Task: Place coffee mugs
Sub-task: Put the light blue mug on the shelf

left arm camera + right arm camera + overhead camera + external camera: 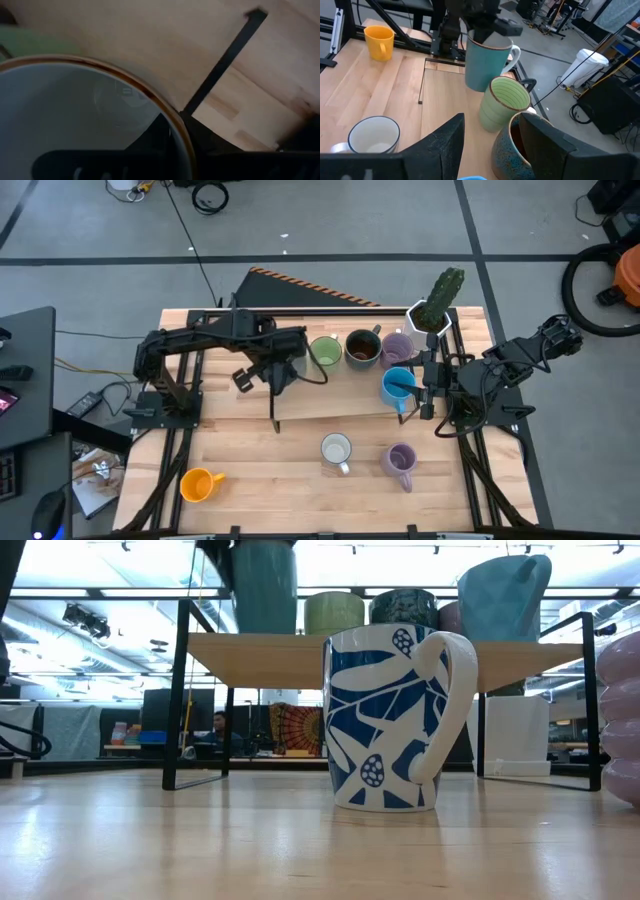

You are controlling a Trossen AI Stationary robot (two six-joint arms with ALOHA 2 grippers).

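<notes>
Light wooden worktop [250, 480] on a grey floor; raised shelf [340, 398] on a black frame along the far edge. Open lab room behind, seen in the low view.

Progress, judged: roughly half done.
- On the shelf, in a row: green mug [325, 352], dark brown mug [361, 348], lavender mug [397, 347]. Taken as placed.
- At the shelf's left end: teal mug [485, 65], pinched by its rim in the left gripper [280, 375], claw closed on the wall. Not yet released.
- At the shelf's right end: blue mug [397, 387], right gripper [425, 390] right at it. That claw is not clamped on the mug, merely standing at it.
- Left on the worktop, judged to be still due: white mug with blue pattern [336, 450] and second lavender mug [400, 461] side by side, in front of the shelf near the middle; orange mug [198, 484] at the near left corner, well apart.

Cactus pot [432, 315] at the far right corner, not part of the job.

Hidden or unclear:
- Teal mug covered by the left gripper from above; base contact with the shelf not visible.
- Blue mug looks tilted in the low view; not lifted by the claw.
- Left wrist view filled by a pale mug interior; little else readable.
</notes>
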